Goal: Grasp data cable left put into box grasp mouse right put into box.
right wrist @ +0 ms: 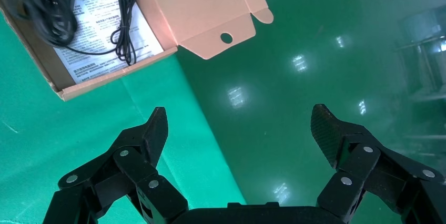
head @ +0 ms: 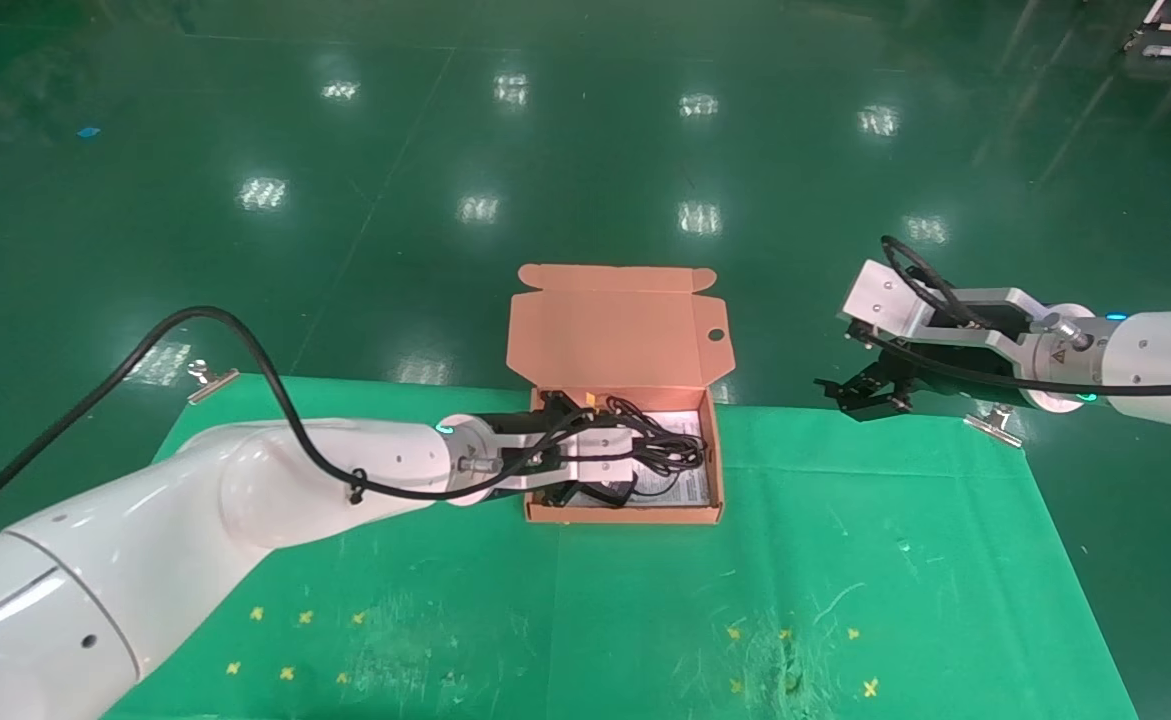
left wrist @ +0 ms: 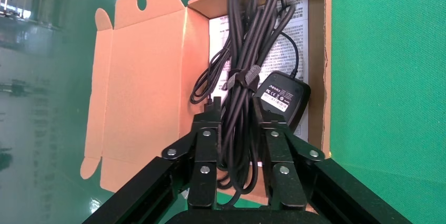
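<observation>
The salmon-orange box (head: 617,335) stands open at the table's far middle, with its lid leaning back and a white printed sheet (left wrist: 300,29) on its floor. My left gripper (head: 585,450) reaches into the box from the left and is shut on the data cable (left wrist: 247,50), a long black bundle with a strap round it, held over the sheet. The black mouse (left wrist: 284,95) lies in the box beside the cable, label side up, with its thin cord (right wrist: 123,19) looped on the sheet. My right gripper (head: 840,360) is open and empty, off the table's far right edge.
A green cloth (head: 845,560) covers the table, held by metal clips at the far left (head: 210,385) and far right (head: 990,428). Small yellow marks dot its near part. A glossy green floor lies beyond the table.
</observation>
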Controlling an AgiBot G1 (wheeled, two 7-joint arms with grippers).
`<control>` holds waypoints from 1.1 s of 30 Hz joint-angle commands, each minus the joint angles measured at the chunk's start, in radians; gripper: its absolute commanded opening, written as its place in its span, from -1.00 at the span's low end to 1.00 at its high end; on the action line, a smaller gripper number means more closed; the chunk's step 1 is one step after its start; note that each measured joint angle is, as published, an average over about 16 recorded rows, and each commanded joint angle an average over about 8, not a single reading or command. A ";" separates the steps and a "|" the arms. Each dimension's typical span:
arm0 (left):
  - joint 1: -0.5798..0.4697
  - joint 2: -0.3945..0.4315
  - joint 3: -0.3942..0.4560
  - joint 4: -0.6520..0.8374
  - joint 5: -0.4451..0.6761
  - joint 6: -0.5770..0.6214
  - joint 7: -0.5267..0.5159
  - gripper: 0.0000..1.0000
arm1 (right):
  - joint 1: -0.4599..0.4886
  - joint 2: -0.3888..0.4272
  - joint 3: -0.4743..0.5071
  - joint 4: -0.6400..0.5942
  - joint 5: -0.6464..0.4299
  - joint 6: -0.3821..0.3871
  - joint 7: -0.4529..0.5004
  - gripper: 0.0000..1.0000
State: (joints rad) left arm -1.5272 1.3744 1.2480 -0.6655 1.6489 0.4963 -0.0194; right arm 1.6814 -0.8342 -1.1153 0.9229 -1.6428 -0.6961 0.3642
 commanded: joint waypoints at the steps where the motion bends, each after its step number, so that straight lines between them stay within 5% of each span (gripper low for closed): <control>1: 0.000 0.000 -0.003 -0.002 0.003 0.000 0.001 1.00 | 0.000 -0.001 0.000 -0.003 0.001 0.000 -0.001 1.00; 11: -0.011 -0.024 -0.015 -0.027 0.006 -0.005 0.000 1.00 | 0.005 -0.003 0.005 -0.007 0.005 0.005 -0.004 1.00; 22: -0.141 -0.076 -0.063 -0.002 -0.010 -0.036 -0.033 1.00 | 0.085 0.021 0.010 0.055 -0.045 -0.005 -0.020 1.00; 33: -0.064 -0.185 -0.204 -0.089 -0.149 0.116 -0.056 1.00 | 0.007 0.049 0.113 0.102 0.068 -0.108 -0.041 1.00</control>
State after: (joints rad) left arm -1.5909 1.1897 1.0441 -0.7544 1.5002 0.6124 -0.0751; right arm 1.6880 -0.7850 -1.0021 1.0252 -1.5749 -0.8039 0.3232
